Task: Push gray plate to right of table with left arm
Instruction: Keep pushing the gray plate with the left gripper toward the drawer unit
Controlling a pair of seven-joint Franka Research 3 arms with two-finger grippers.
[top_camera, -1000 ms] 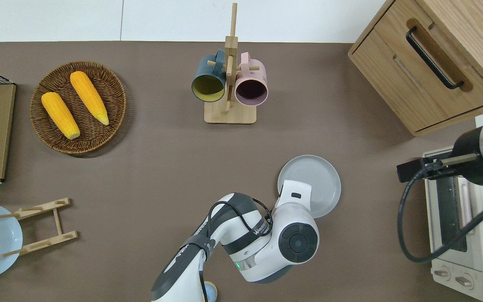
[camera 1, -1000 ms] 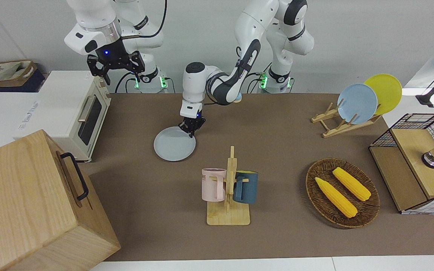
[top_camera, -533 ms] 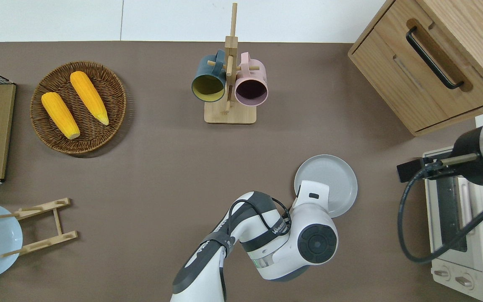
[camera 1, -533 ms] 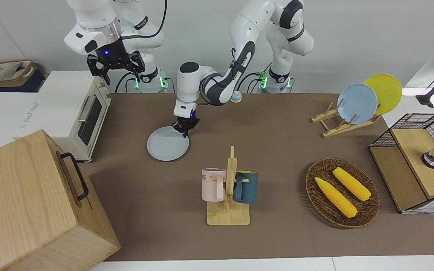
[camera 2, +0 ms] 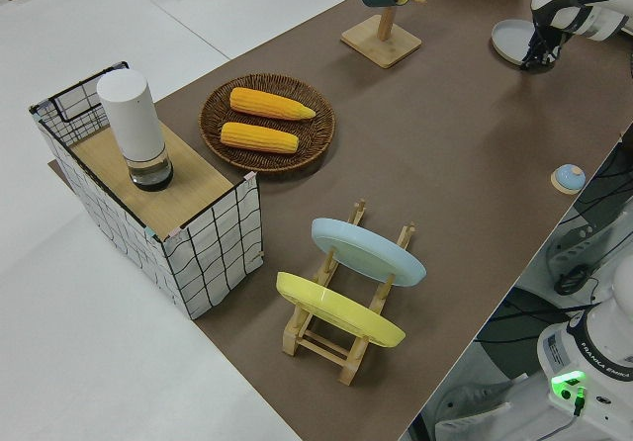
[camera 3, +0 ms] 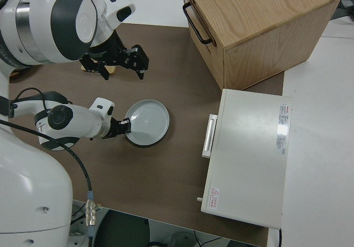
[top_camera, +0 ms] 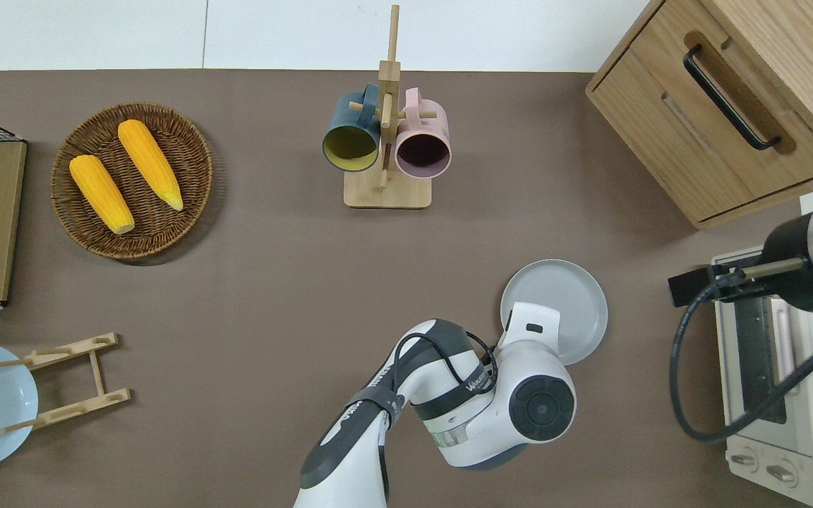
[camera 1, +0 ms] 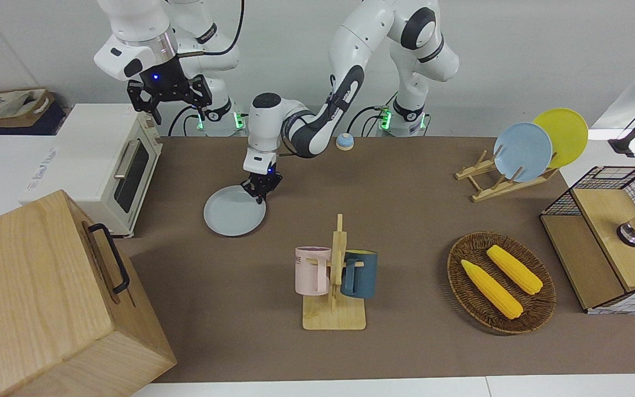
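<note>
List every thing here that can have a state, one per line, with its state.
gray plate: flat on the table, left gripper at its rim
left gripper: jaws slightly open
right gripper: parked, jaws open
toaster oven: door closed
wooden cabinet: drawer closed
pink mug, blue mug: hanging on the mug stand
blue plate, yellow plate: upright in the rack
two corn cobs: lying in the wicker basket

Robotics laboratory, staged as a mock kitchen. Two white arms were bolted at one edge of a brown-covered table (camera 1: 405,353) before a bare pale wall. Kitchen props stood spaced about: toaster oven (camera 1: 102,165), mug tree (camera 1: 335,281), plate rack (camera 1: 502,179), wicker basket (camera 1: 499,281) with two corn cobs, wooden cabinet (camera 1: 47,298).
</note>
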